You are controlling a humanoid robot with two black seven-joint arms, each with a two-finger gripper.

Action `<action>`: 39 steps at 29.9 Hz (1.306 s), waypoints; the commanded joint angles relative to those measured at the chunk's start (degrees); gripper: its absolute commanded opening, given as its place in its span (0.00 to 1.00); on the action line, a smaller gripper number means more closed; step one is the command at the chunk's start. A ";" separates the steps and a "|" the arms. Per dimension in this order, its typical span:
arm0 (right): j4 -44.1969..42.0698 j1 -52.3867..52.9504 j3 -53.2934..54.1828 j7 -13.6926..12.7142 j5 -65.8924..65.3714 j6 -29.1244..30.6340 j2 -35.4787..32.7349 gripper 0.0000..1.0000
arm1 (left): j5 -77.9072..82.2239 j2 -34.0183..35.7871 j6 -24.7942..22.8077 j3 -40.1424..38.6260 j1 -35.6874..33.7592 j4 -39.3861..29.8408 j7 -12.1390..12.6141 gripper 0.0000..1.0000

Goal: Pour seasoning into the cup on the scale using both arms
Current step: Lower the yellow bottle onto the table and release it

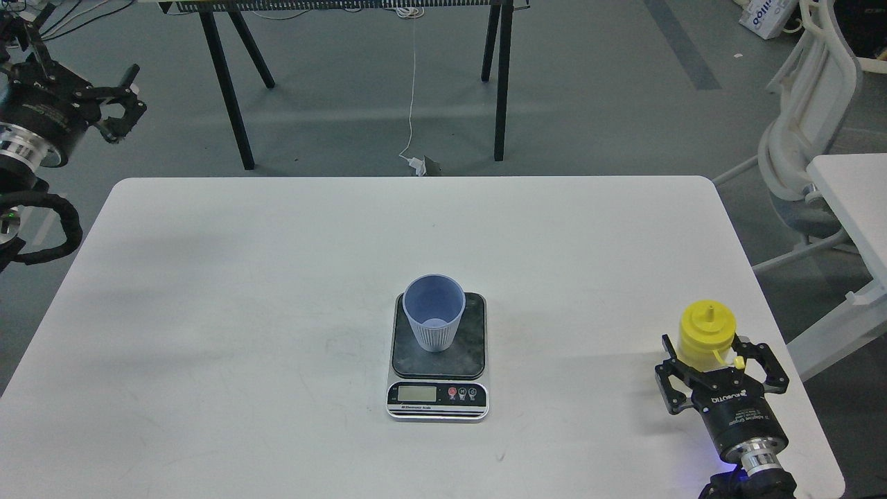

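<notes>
The pale blue ribbed cup (434, 312) stands upright on the dark plate of the scale (438, 364) at the table's middle front. The yellow seasoning bottle (706, 333) stands upright near the table's front right edge, its small cap hanging at its right side. My right gripper (721, 371) is shut around the bottle's lower body, which it hides. My left gripper (125, 104) is open and empty, high at the far left, beyond the table's edge.
The white table (277, 277) holds only the scale and cup besides the bottle. A black trestle stand (235, 83) is on the floor behind it. A white chair (804, 138) and a second white table (852, 201) are at the right.
</notes>
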 commanded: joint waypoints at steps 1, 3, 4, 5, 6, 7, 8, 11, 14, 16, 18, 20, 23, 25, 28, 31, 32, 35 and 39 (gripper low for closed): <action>-0.26 -2.38 -0.01 0.21 -0.01 0.00 -0.52 0.95 | 0.00 0.14 -0.28 -0.11 0.13 0.00 -0.02 1.00; -0.78 -2.65 -0.09 0.22 -0.27 0.00 -0.52 0.95 | 0.00 0.05 -0.37 -0.03 0.13 0.00 -0.02 1.00; -0.87 -2.74 -0.18 0.22 -0.36 0.00 -0.52 0.96 | 0.00 -0.12 -0.37 -0.03 0.13 0.00 -0.02 1.00; -0.79 -2.92 -0.18 0.13 -0.36 0.00 -0.60 0.96 | 0.00 -0.38 -0.28 -0.03 0.13 0.00 -0.02 1.00; -0.70 -3.35 -0.27 0.13 -0.45 0.00 -0.61 0.96 | 0.00 -0.56 -0.19 0.06 0.13 0.00 -0.02 1.00; -0.61 -3.79 -0.27 0.13 -0.45 0.00 -0.61 0.97 | 0.00 -0.65 -0.10 0.06 0.13 0.00 -0.02 1.00; -0.52 -4.32 -0.27 0.22 -0.45 0.00 -0.87 0.97 | 0.00 -0.91 -0.10 0.06 0.05 0.00 -0.02 1.00; -0.26 -5.64 -0.01 0.30 -0.36 0.00 -3.50 0.98 | 0.00 -1.18 -0.10 0.06 -0.39 0.00 -0.02 1.00; -0.52 -5.99 0.61 0.22 -0.45 0.00 -7.01 0.98 | 0.00 -1.18 -0.28 0.15 -0.48 0.00 -0.02 1.00; -0.87 -5.99 1.05 0.22 -0.54 0.00 -9.47 0.98 | 0.00 -1.18 -0.37 0.06 -0.48 0.00 -0.02 1.00; -2.01 -5.56 1.92 0.22 -0.62 0.00 -12.02 0.98 | 0.00 -1.18 -0.46 0.06 -0.48 0.00 -0.02 1.00; -4.55 -4.42 3.67 0.22 -0.62 0.00 -14.04 0.98 | -0.09 -1.18 -0.46 -0.03 -0.48 0.00 -0.02 1.00; -8.86 1.10 6.58 -0.31 -0.62 0.00 -15.72 0.99 | -0.09 -1.18 -0.54 -0.29 -0.40 0.00 -0.02 1.00; -10.53 5.32 6.67 -0.49 -0.62 0.00 -17.12 1.00 | -0.09 -1.27 -0.54 -0.38 -0.31 0.00 -0.02 1.00; -13.17 13.66 6.33 -0.31 -0.71 0.00 -18.18 1.00 | -0.09 -1.27 -0.54 -0.55 -0.13 0.00 -0.02 1.00; -20.45 22.63 5.53 -0.57 -1.06 0.00 -18.54 1.00 | -0.18 -1.00 -0.63 -0.73 -0.13 0.00 -0.02 1.00; -24.13 26.31 4.84 -0.75 -1.32 0.00 -18.45 1.00 | -0.18 -1.00 -0.72 -0.73 -0.13 0.00 -0.02 1.00; -30.91 37.21 -0.95 -2.33 -1.50 0.00 -17.66 0.99 | -0.26 -1.44 -0.72 -0.82 -0.13 0.00 -0.02 1.00; -36.01 47.34 -7.38 -2.51 -1.15 0.00 -14.33 0.99 | -0.35 -3.02 -0.63 -0.91 -0.13 0.44 -0.02 1.00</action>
